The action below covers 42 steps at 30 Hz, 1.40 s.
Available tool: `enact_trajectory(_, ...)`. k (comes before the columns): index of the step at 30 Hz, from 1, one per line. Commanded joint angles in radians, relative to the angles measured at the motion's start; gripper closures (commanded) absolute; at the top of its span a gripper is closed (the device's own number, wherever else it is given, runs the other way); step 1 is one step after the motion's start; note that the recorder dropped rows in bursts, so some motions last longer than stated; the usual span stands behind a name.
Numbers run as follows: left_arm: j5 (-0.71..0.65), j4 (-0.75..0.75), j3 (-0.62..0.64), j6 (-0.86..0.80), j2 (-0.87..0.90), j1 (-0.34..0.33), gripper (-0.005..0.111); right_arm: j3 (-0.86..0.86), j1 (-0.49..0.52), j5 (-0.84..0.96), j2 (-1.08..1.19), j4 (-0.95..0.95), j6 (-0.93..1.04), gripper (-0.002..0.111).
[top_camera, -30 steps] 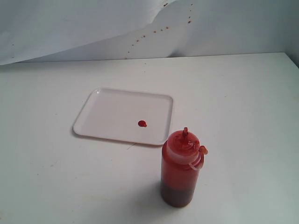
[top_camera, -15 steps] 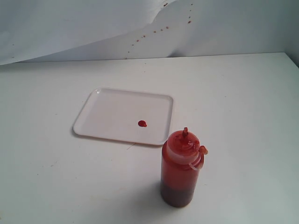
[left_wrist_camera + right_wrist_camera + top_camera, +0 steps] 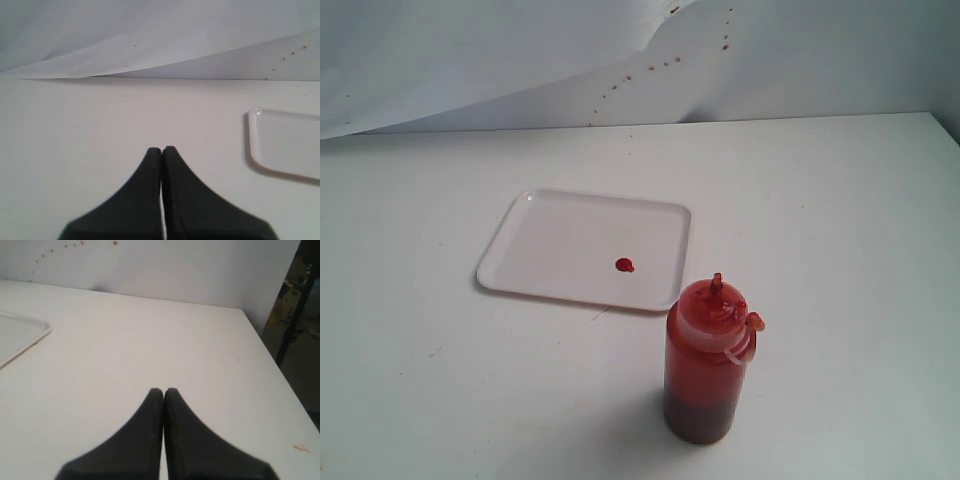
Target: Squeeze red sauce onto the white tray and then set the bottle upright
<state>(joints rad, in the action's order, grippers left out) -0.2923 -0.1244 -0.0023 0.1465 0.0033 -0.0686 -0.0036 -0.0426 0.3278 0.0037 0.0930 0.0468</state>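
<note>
The red-tinted squeeze bottle [image 3: 705,370] stands upright on the table, just in front of the white tray's near right corner, its cap hanging on the tether. The white tray [image 3: 560,235] lies flat behind it with a small blob of red sauce [image 3: 624,265] near its front right. Neither arm shows in the exterior view. My left gripper [image 3: 162,149] is shut with nothing in it; a corner of the white tray [image 3: 280,145] lies off to its side. My right gripper [image 3: 163,390] is shut and empty too, over bare table, with a tray corner [image 3: 20,335] at the frame's edge.
White paper backdrop [image 3: 520,60] rises behind the table, speckled with small red splatter [image 3: 660,65]. The table's right edge [image 3: 280,370] drops off to a dark floor area with clutter.
</note>
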Motion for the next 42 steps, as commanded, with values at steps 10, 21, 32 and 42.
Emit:
enact_trajectory(10,0.009,0.003,0.002,-0.001,-0.003,-0.002,0.107,0.004,0.043,0.014,-0.004,-0.009,-0.002,0.108)
enact_trajectory(21,0.009,0.003,0.002,0.003,-0.003,-0.002,0.107,0.004,0.043,0.014,-0.004,-0.009,-0.002,0.108)
enact_trajectory(32,0.009,0.003,0.002,-0.001,-0.003,-0.002,0.107,0.004,0.045,0.014,-0.004,-0.041,-0.07,0.108)
enact_trajectory(42,0.009,0.003,0.002,0.003,-0.003,-0.002,0.107,0.004,0.075,0.014,-0.004,-0.041,-0.07,0.108)
